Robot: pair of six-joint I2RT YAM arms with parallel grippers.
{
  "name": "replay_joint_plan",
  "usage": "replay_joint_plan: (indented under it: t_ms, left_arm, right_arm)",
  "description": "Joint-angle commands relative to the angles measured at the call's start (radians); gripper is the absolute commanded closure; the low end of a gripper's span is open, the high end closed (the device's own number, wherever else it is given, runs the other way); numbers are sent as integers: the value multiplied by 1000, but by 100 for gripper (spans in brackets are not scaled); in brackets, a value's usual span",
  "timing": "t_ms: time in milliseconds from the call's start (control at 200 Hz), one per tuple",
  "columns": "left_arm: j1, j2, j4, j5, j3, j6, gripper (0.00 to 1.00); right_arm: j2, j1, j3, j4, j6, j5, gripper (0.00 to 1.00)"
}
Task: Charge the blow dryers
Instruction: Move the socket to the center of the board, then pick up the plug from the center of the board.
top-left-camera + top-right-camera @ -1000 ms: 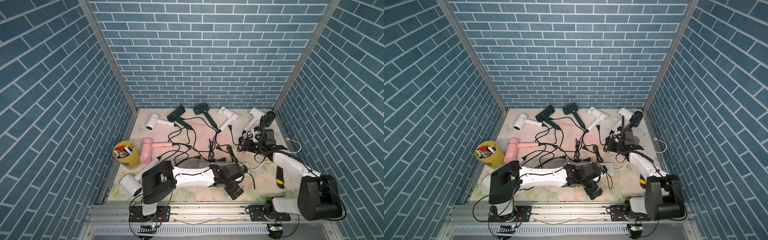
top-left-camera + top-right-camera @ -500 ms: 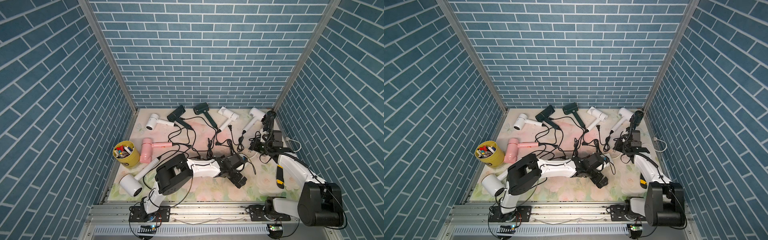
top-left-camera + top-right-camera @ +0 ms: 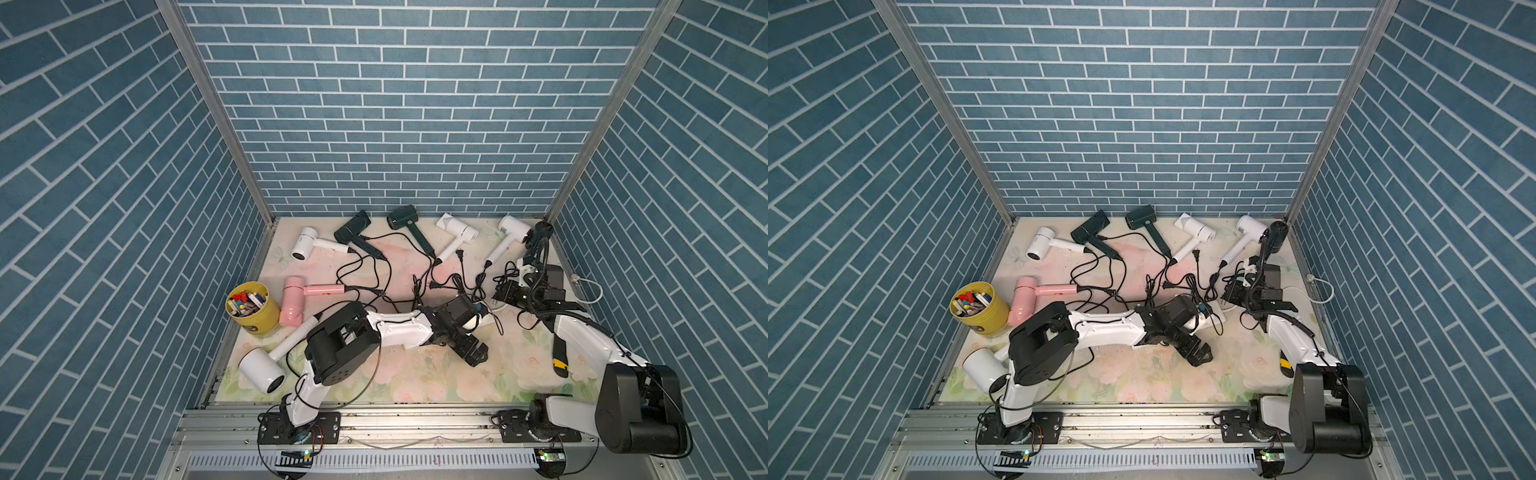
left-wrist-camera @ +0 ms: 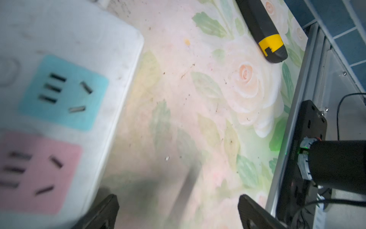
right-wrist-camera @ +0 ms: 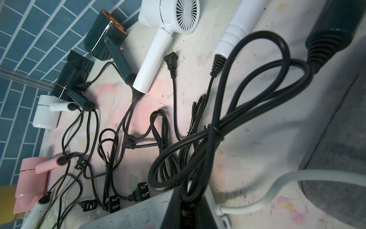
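Several blow dryers lie along the back of the mat in both top views: white [image 3: 305, 243], dark [image 3: 353, 226], dark green [image 3: 403, 218] and white [image 3: 457, 228]. A pink one [image 3: 293, 301] and a big white one [image 3: 266, 365] lie at the left. My right gripper [image 3: 505, 293] [image 5: 186, 198] is shut on the black cord [image 5: 227, 119] of the dark dryer [image 3: 540, 232] in the back right corner, just above the white power strip [image 5: 128, 214]. My left gripper [image 3: 473, 357] [image 4: 178, 200] hangs open and empty beside the strip's sockets [image 4: 65, 89].
Loose black cords and plugs [image 5: 141, 191] tangle across mid-mat. A yellow cup of pens [image 3: 251, 307] stands at the left wall. A yellow-and-black utility knife [image 3: 559, 357] [image 4: 261, 29] lies front right. A grey fuzzy roll [image 5: 336, 158] and the strip's white cable [image 5: 277, 188] lie by my right gripper.
My left arm has swung in toward the middle and its open gripper shifted slightly toward the back. My right arm has stayed in about the same place, still holding the cord.
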Motion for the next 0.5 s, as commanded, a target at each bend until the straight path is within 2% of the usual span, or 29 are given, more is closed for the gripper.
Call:
replay_joint_plan:
  t_ms: [0, 130, 285, 495]
  left_arm:
    - [17, -106, -28, -37, -22, 14, 1]
    - [49, -211, -47, -96, -69, 28, 1]
    - [136, -332, 15, -158, -186, 10, 1]
    - [252, -431, 154, -96, -345, -73, 0]
  right_arm:
    - [3, 52, -18, 99, -65, -8, 100]
    - [-20, 117, -64, 149, -119, 79, 100]
    - [-35, 158, -126, 218, -146, 162, 100]
    - [-38, 210, -195, 313, -179, 226, 100]
